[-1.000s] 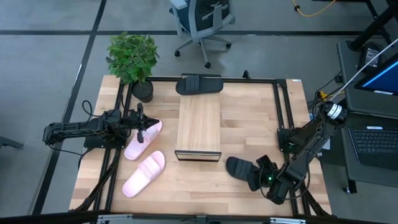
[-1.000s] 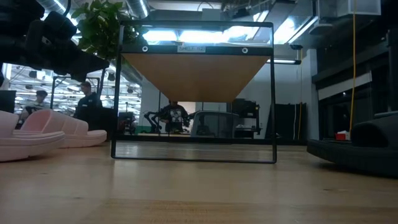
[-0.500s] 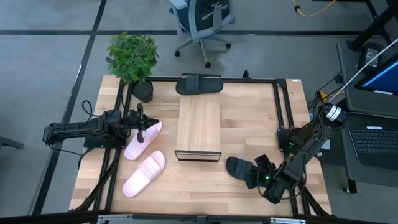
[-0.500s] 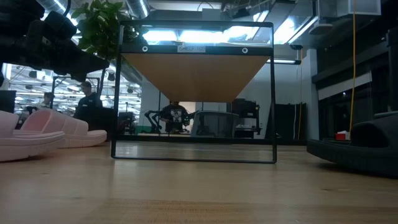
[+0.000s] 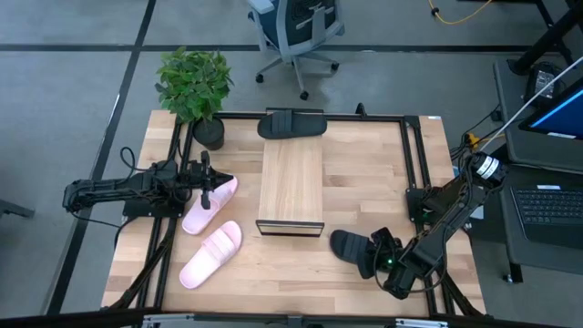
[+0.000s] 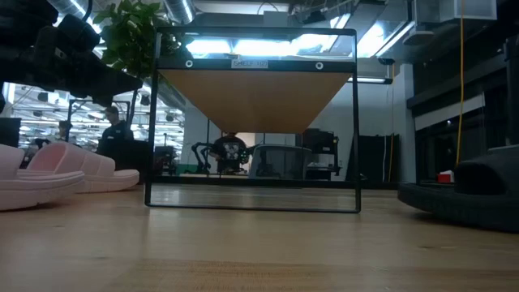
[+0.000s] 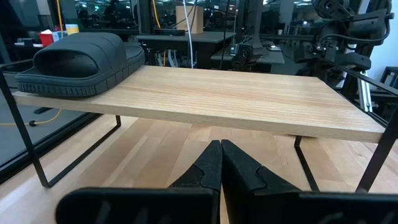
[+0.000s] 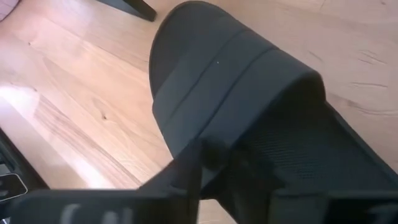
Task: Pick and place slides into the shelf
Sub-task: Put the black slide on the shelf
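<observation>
Black rubber fills your right wrist camera: the near black slide (image 8: 249, 81) lies directly ahead of the right gripper (image 5: 381, 258), which sits low at the near right part of the table (image 5: 364, 173), right at the sandal's outer end. From above, that slide (image 5: 351, 246) runs its long axis roughly across the table, pointing from the gripper toward the shelf (image 5: 291, 182), whose near end stands just beside the sandal's far end. In the wrist view the right fingers (image 8: 186, 168) reach onto the slide's edge and look to be pinching in on it, but you cannot tell from these views whether the grip is firm, so treat the hold as unproven until the sandal lifts with the arm. Your carry will run mostly away from the gripper, up and onto the wood plank. The other black slide (image 5: 291, 123) already rests on the shelf's far end, so the near stretch of plank is where this one should go. The left gripper (image 5: 206, 185) waits with its fingers pressed together, holding nothing, over the farther pink slide (image 5: 211, 205); the second pink slide (image 5: 211, 253) lies nearer the table's front edge. Both pink ones are the left arm's reach, well apart from the right.
</observation>
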